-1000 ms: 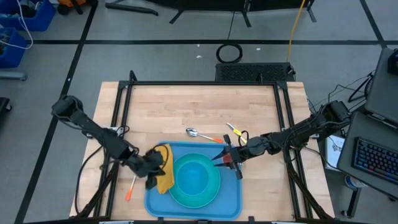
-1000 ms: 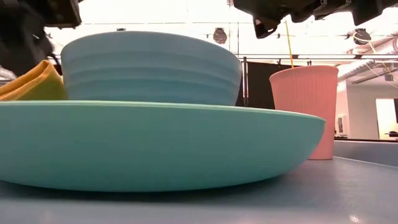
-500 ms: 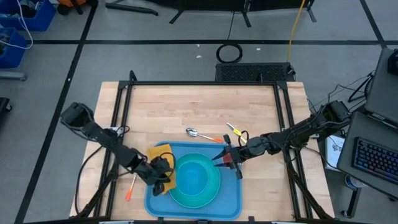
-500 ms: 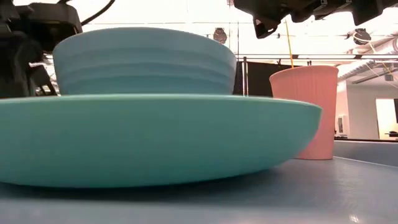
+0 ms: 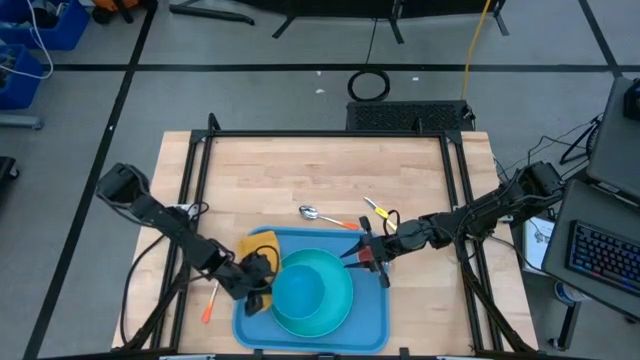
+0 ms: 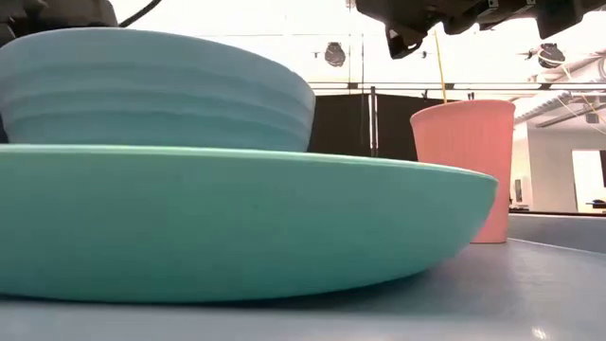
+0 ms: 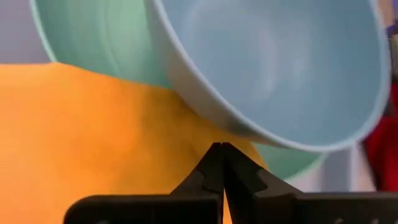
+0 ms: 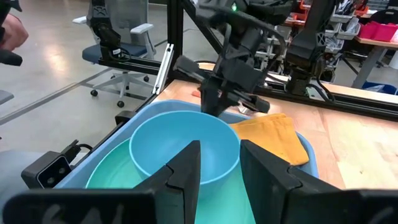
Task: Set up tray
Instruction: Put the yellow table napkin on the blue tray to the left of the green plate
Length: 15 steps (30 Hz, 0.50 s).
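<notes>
Seen from above, the tray [image 5: 372,318] lies at the desk's [image 5: 300,170] near edge. Left gripper [image 5: 262,285], jaws together, presses the napkin [image 5: 262,243] beside the plate [image 5: 335,312], probably to seat it.

Right wrist view: right gripper [image 8: 219,163] hovers beside the bowl [image 8: 180,146], jaws apart and empty, likely waiting.

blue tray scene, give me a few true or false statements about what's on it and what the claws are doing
1. The pale blue ribbed bowl sits in the round turquoise plate. True.
2. The pink ribbed cup lies tipped on its side. False: it stands upright.
3. The left claw is shut, at the yellow cloth napkin. True.
4. The metal spoon lies inside the large blue plastic tray. False: it lies on the wooden table, beyond the tray's rim.
</notes>
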Each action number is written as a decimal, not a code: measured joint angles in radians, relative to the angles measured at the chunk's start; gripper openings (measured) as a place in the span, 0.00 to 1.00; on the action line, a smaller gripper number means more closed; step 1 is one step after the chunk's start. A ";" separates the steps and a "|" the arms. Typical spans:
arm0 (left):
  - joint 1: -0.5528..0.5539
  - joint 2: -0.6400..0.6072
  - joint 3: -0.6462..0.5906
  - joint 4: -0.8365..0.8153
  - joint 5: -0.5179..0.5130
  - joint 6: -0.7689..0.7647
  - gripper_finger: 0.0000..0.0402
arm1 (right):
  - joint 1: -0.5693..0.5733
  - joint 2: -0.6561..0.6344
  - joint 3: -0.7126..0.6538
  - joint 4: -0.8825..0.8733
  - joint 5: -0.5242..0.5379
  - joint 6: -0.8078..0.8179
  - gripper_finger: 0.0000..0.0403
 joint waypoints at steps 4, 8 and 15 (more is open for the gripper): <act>-0.031 -0.044 0.000 -0.028 0.012 -0.012 0.00 | 0.000 0.000 0.000 0.000 0.000 0.000 0.25; -0.073 -0.098 0.000 -0.115 -0.045 -0.058 0.00 | 0.000 0.000 0.000 0.000 0.000 0.000 0.25; -0.080 -0.082 -0.001 -0.160 -0.124 -0.093 0.00 | 0.000 0.000 0.000 -0.002 0.000 0.001 0.25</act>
